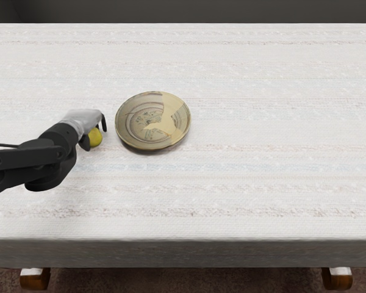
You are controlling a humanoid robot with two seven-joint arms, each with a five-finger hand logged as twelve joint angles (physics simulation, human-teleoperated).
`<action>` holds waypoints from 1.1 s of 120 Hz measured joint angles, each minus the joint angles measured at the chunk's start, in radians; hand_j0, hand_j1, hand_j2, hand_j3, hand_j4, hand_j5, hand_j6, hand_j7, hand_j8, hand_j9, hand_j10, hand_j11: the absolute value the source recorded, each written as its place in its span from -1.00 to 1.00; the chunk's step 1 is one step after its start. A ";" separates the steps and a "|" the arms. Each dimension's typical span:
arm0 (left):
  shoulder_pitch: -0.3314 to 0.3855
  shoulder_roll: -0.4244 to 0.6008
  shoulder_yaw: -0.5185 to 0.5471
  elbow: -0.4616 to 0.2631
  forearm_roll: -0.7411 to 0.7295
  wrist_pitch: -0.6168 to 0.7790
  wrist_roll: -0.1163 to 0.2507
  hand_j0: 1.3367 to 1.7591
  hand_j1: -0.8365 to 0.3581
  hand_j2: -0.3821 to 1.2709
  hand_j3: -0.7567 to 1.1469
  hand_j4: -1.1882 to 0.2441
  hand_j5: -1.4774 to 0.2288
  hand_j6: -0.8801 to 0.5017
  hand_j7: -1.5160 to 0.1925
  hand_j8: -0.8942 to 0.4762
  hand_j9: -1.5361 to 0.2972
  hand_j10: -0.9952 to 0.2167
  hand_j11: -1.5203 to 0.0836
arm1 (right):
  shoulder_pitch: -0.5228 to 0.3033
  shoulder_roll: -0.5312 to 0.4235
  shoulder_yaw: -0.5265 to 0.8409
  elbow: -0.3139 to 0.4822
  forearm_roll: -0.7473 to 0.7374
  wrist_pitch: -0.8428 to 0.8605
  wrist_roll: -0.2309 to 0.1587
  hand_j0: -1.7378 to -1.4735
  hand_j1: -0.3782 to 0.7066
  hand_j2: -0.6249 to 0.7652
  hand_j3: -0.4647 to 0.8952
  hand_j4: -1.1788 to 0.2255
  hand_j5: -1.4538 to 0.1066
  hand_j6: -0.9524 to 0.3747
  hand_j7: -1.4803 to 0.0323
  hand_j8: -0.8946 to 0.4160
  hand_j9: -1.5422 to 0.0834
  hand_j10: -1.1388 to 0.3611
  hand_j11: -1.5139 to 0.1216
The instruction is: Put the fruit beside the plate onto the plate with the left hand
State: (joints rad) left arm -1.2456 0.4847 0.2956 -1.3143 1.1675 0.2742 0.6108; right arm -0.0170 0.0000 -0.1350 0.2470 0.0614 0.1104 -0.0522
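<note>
Fruit (96,137), small, round and yellow, is seen on the pale worktop (244,183) just to the left of the plate (153,121), close to its rim but apart from it, with a narrow strip of bare surface showing between the two. The left hand (85,122) is laid over the fruit from the left and above, so that only the fruit's lower right part is shown. The grey fingers (103,125) are curled down around the fruit's far and right side, and a dark thumb tip is set against its near left side, so the fruit is held between them in a narrow grip. Whether the fruit is lifted off the worktop or rests on it cannot be told from this view. The left arm (24,162), dark and jointed, is brought in from the picture's left edge and is stretched low over the surface toward the hand. The plate is round and shallow, in olive and tan glaze with darker ringed markings, and it is placed slightly left of the worktop's middle. Wooden feet (35,278) are shown beneath the near edge.
</note>
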 joint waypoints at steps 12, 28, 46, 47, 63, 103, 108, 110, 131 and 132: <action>0.000 0.000 0.004 0.000 0.002 0.000 0.000 0.51 -0.06 -0.36 -0.20 -0.14 -0.08 -0.41 -0.06 -0.38 -0.11 -0.27 0.00 | 0.001 0.000 0.000 0.000 0.000 0.000 0.000 -0.40 -0.92 -0.10 -0.32 0.66 0.84 0.42 0.93 0.35 0.88 0.50 0.83; 0.000 0.004 0.007 0.000 0.000 0.000 0.000 0.51 -0.08 -0.29 -0.20 -0.20 -0.15 -0.40 -0.13 -0.37 -0.18 -0.34 -0.09 | 0.004 0.000 0.000 0.000 0.000 0.000 0.000 -0.40 -0.92 -0.10 -0.32 0.66 0.84 0.42 0.94 0.35 0.88 0.50 0.83; 0.000 0.003 0.007 0.000 -0.002 -0.003 0.000 0.50 -0.14 -0.21 -0.19 -0.20 -0.29 -0.30 -0.26 -0.29 -0.30 -0.45 -0.22 | 0.006 0.000 0.000 0.000 0.000 0.000 0.000 -0.40 -0.92 -0.10 -0.32 0.66 0.84 0.42 0.93 0.35 0.88 0.50 0.83; 0.000 0.002 0.007 0.000 -0.002 -0.003 0.000 0.50 -0.14 -0.22 -0.18 -0.19 -0.31 -0.28 -0.27 -0.28 -0.31 -0.45 -0.23 | 0.006 0.000 0.000 0.000 0.000 0.000 0.000 -0.40 -0.92 -0.10 -0.32 0.66 0.84 0.42 0.93 0.35 0.88 0.50 0.83; 0.000 0.003 0.005 0.000 -0.001 -0.006 0.001 0.50 -0.12 -0.24 -0.15 -0.11 -0.48 -0.19 -0.42 -0.20 -0.45 -0.49 -0.39 | 0.006 0.000 0.000 0.000 0.000 0.000 0.000 -0.40 -0.92 -0.10 -0.32 0.66 0.84 0.42 0.93 0.35 0.88 0.50 0.83; -0.005 0.045 -0.029 0.001 -0.016 -0.006 -0.001 0.48 0.04 -0.29 -0.20 -0.19 -0.60 -0.20 -0.56 -0.24 -0.59 -0.59 -0.55 | 0.012 0.000 0.000 0.000 0.000 0.000 0.000 -0.40 -0.92 -0.10 -0.32 0.66 0.84 0.42 0.93 0.35 0.88 0.50 0.83; -0.005 0.054 -0.043 0.001 -0.017 -0.005 -0.001 0.48 0.00 -0.22 -0.20 -0.20 -0.61 -0.21 -0.57 -0.24 -0.59 -0.63 -0.55 | 0.012 0.000 0.000 0.000 0.000 0.000 0.000 -0.40 -0.92 -0.10 -0.32 0.66 0.84 0.42 0.93 0.35 0.88 0.50 0.83; -0.005 0.055 -0.049 0.001 -0.017 -0.005 -0.001 0.48 -0.01 -0.17 -0.20 -0.20 -0.61 -0.21 -0.57 -0.24 -0.59 -0.64 -0.55 | 0.012 0.000 0.000 0.000 0.000 0.000 0.000 -0.40 -0.92 -0.10 -0.32 0.66 0.84 0.42 0.93 0.35 0.88 0.50 0.83; -0.019 0.079 -0.148 0.002 -0.020 -0.008 0.000 0.49 -0.16 0.12 -0.20 -0.18 -0.67 -0.16 -0.60 -0.20 -0.59 -0.72 -0.56 | 0.013 0.000 0.000 0.000 0.000 0.000 0.000 -0.40 -0.92 -0.10 -0.32 0.66 0.84 0.42 0.93 0.35 0.88 0.50 0.83; -0.021 0.079 -0.152 0.002 -0.020 -0.008 0.000 0.49 -0.17 0.12 -0.20 -0.17 -0.67 -0.16 -0.60 -0.20 -0.59 -0.72 -0.56 | 0.013 0.000 0.000 0.000 0.000 0.000 0.000 -0.40 -0.92 -0.10 -0.32 0.66 0.84 0.42 0.93 0.35 0.88 0.50 0.83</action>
State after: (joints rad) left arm -1.2663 0.5639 0.1437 -1.3123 1.1477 0.2658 0.6111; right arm -0.0036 0.0000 -0.1349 0.2470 0.0614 0.1104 -0.0522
